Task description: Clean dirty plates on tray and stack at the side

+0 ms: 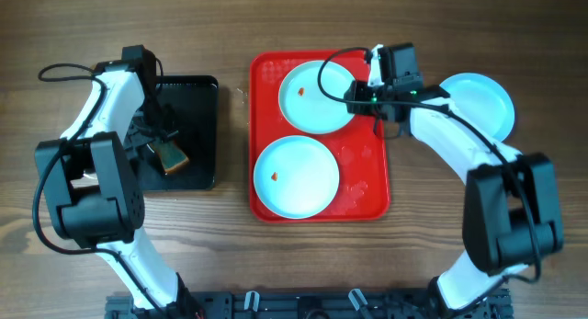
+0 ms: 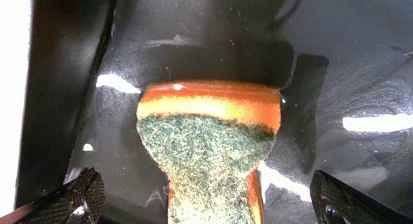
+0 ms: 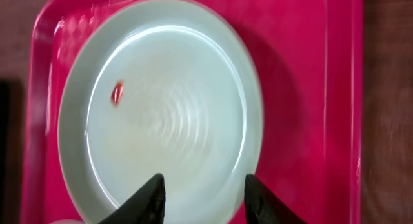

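Two pale-blue plates lie on the red tray [image 1: 367, 163]. The far plate [image 1: 312, 98] and the near plate [image 1: 296, 176] each carry a small orange-red spot. A third plate [image 1: 482, 103] lies on the table right of the tray. My right gripper [image 1: 360, 96] hovers open over the far plate's right edge. In the right wrist view its fingers [image 3: 203, 192] straddle that plate's [image 3: 168, 121] rim, with the tray [image 3: 310, 88] beside it. My left gripper [image 1: 163, 140] is open over a sponge [image 1: 172, 156]. Its fingers [image 2: 206, 204] stand apart on both sides of the green-topped orange sponge [image 2: 210, 140].
The sponge lies in a wet black tray [image 1: 197, 94] left of the red tray, also seen in the left wrist view [image 2: 193, 30]. Bare wooden table surrounds both trays. A black rail runs along the front edge [image 1: 303, 305].
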Controlling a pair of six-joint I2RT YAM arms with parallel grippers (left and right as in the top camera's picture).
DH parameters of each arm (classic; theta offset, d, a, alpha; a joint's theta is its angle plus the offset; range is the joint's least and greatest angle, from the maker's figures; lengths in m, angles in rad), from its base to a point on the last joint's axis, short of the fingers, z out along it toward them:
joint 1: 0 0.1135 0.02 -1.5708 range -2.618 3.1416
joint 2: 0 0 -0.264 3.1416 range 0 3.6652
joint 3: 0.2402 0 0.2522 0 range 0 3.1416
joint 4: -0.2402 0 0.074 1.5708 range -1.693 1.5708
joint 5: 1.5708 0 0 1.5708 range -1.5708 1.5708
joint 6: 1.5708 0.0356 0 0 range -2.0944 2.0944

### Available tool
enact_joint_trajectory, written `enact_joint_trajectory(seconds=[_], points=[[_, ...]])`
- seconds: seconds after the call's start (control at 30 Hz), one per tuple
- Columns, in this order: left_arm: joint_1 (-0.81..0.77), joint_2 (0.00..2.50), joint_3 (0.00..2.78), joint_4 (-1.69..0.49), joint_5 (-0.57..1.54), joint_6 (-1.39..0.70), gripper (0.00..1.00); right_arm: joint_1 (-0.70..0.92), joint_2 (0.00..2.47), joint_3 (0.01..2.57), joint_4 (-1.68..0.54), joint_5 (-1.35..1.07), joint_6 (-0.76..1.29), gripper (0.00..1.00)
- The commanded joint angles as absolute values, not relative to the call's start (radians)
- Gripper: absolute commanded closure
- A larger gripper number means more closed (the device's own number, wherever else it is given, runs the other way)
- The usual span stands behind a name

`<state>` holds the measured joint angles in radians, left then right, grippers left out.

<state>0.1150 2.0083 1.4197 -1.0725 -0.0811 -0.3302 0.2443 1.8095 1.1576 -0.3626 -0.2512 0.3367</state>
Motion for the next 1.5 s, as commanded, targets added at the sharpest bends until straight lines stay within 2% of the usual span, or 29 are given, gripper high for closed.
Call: enact_joint_trajectory(seconds=[0.0,0.1,0.17,0.27,0.4,0.47,0.57,0.63,0.73,0.8,0.87,0.93,1.23,1.33,1.47], points=[[0.114,1.991,1.417,-1.072,-0.087,-0.321,0.0,0.249,1.686,1.174,-0.537,-0.384,0.314,0.64],[0.114,1.991,1.417,-1.072,-0.087,-0.321,0.0,0.265,1.679,1.171,-0.766,-0.394,0.304,0.66],[0.114,1.991,1.417,-1.072,-0.087,-0.321,0.0,0.299,1.685,1.141,-0.836,-0.393,0.259,0.59],[0.114,1.991,1.417,-1.072,-0.088,-0.321,0.0,0.371,1.685,1.065,-0.838,-0.337,0.287,0.57],[0.114,1.991,1.417,-1.072,-0.087,-0.321,0.0,0.456,1.687,0.959,-0.71,-0.275,0.326,0.57],[0.114,1.991,1.417,-1.072,-0.087,-0.321,0.0,0.477,1.687,0.924,-0.651,-0.2,0.379,0.62],[0.114,1.991,1.417,-1.072,-0.087,-0.321,0.0,0.479,1.689,0.894,-0.583,-0.128,0.434,0.79],[0.114,1.991,1.417,-1.072,-0.088,-0.321,0.0,0.479,1.689,0.891,-0.582,-0.078,0.476,0.86],[0.114,1.991,1.417,-1.072,-0.087,-0.321,0.0,0.479,1.689,0.892,-0.589,-0.038,0.511,0.94],[0.114,1.991,1.417,-1.072,-0.087,-0.321,0.0,0.479,1.689,0.892,-0.607,-0.007,0.588,0.96],[0.114,1.991,1.417,-1.072,-0.087,-0.321,0.0,0.479,1.689,0.892,-0.603,-0.027,0.577,0.92],[0.114,1.991,1.417,-1.072,-0.087,-0.321,0.0,0.479,1.688,0.892,-0.605,-0.027,0.57,0.82],[0.114,1.991,1.417,-1.072,-0.087,-0.321,0.0,0.477,1.688,0.892,-0.601,-0.033,0.588,0.72],[0.114,1.991,1.417,-0.883,-0.087,-0.321,0.0,0.477,1.688,0.892,-0.604,-0.034,0.587,0.69],[0.114,1.991,1.417,-0.736,-0.086,-0.322,0.0,0.477,1.688,0.892,-0.603,-0.045,0.585,0.69]])
